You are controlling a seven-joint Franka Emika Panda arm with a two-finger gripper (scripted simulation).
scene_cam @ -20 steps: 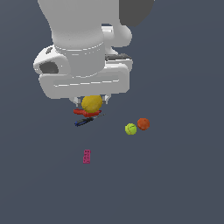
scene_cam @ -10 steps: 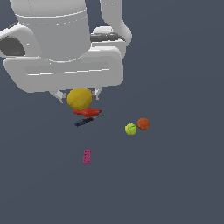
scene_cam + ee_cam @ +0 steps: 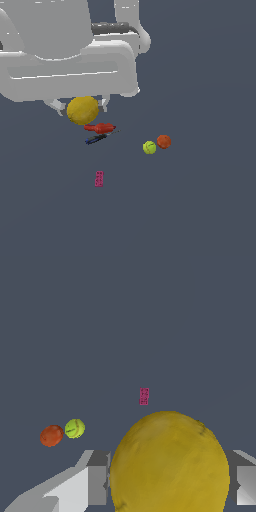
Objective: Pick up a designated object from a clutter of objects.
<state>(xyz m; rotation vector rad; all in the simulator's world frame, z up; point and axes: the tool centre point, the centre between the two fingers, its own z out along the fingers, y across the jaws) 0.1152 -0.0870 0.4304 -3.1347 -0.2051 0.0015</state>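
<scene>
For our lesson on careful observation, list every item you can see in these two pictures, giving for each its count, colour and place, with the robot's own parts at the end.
golden-yellow ball: one, mustard yellow, held between the gripper's fingers, lifted above the other items.
red tool: one, red, on the floor just below the held ball in the exterior view.
dark slim tool: one, dark blue-black, lying beside the red tool.
lime-green tennis ball: one, lime green, on the floor towards the exterior view's right.
orange-red ball: one, orange-red, right beside the tennis ball.
magenta studded block: one, magenta, alone on the floor nearer the exterior camera.
gripper: one, white-grey, closed on the yellow ball.
arm: one, white, above the gripper.
</scene>
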